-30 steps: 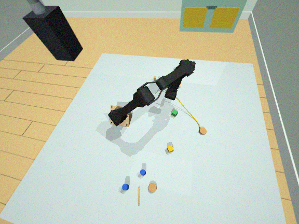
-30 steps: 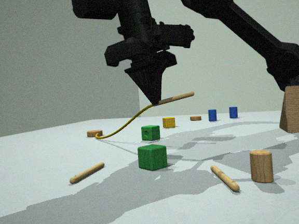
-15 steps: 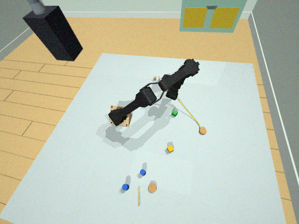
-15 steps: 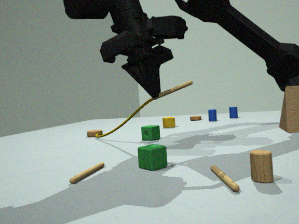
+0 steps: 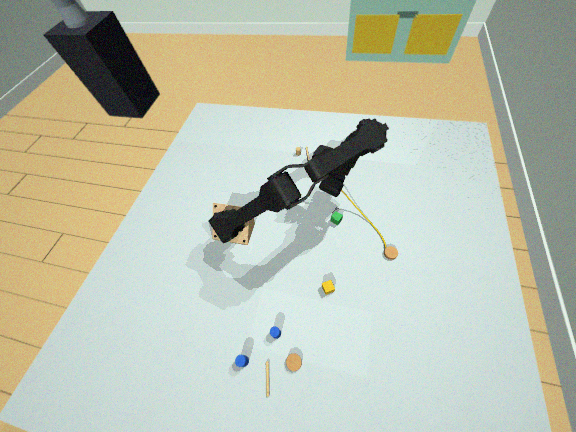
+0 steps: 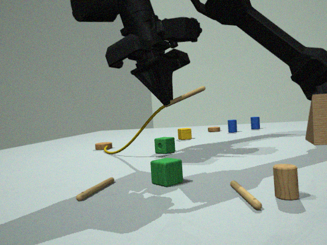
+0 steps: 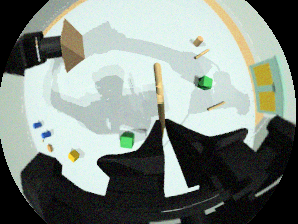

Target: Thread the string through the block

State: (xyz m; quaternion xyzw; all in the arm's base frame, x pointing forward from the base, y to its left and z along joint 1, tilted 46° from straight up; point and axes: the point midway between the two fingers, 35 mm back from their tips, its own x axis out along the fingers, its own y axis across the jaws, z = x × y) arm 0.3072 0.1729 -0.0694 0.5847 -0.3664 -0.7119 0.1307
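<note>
Lying nearest, wooden cylinder: upright, at 4 o'clock from the plain green block in the exterior view, whose clock face serves below; solid-looking, no container.
Loose sticks: one just beside the cylinder, another at 8 o'clock from the plain green block; leave both.
Plain green block: no hole on the faces seen.
Pincer: nearly closed, nipping the string stick near its corded end.
String stick: aloft, free end toward 2 o'clock; probably light, stiff, smooth enough to twist. This rear hold leaves the tip free to enter; after threading, regrip the emerged tip.
Holed green block: on the table, round hole unthreaded; likely light enough to skid if pushed off-axis.
Yellow string: soft, slack near its button, at 9 o'clock from the holed block; should trail, could snag.
Yellow block: beyond, toward 1 o'clock.
Blue cylinders: farther, toward 2 o'clock; no openings visible.
Cabinet: off the table, front closed; contents cannot be told.
</note>
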